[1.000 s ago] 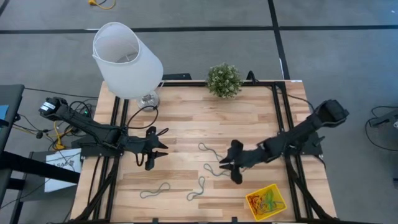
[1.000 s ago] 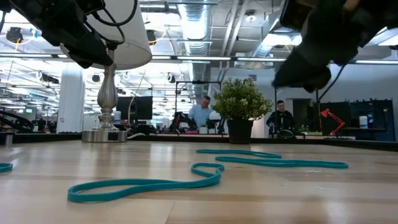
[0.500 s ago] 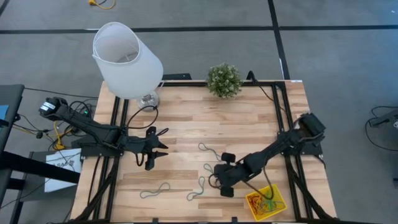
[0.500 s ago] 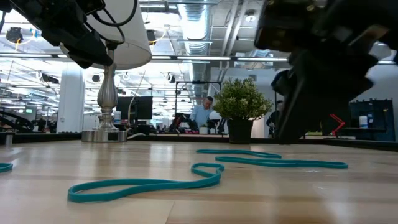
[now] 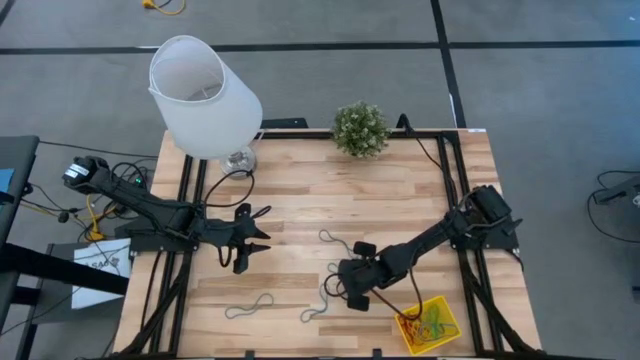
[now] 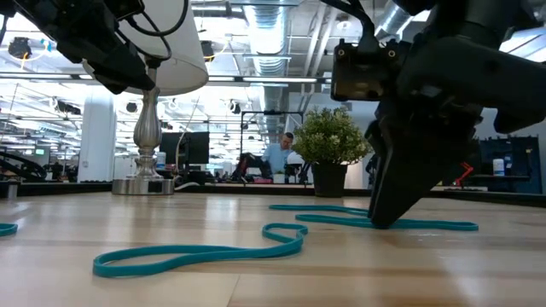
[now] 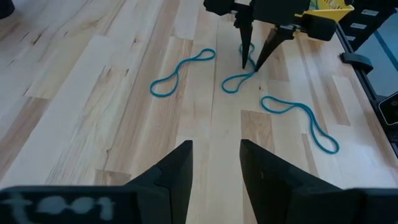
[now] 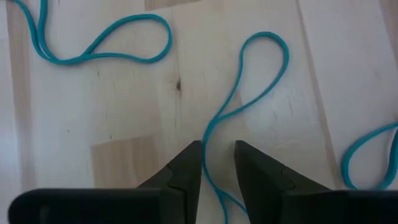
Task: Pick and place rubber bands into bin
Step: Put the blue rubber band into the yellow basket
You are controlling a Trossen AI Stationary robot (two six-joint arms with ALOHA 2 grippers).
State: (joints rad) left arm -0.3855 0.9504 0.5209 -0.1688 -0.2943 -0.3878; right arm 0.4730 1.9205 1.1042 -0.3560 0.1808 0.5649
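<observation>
A white lampshade (image 5: 205, 95) leans near a small potted plant (image 5: 360, 128) on the wooden table (image 5: 300, 195).

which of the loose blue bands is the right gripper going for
The middle band of those loose on the table: it runs up between the right gripper's open fingers. The other bands lie clear of both grippers.

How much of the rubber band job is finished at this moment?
Done: several coloured bands lie in the yellow bin. In hand: the right claw straddles a teal rubber band on the table, fingers open around it. Left: about four teal bands on the wood. The left claw waits, open.
</observation>
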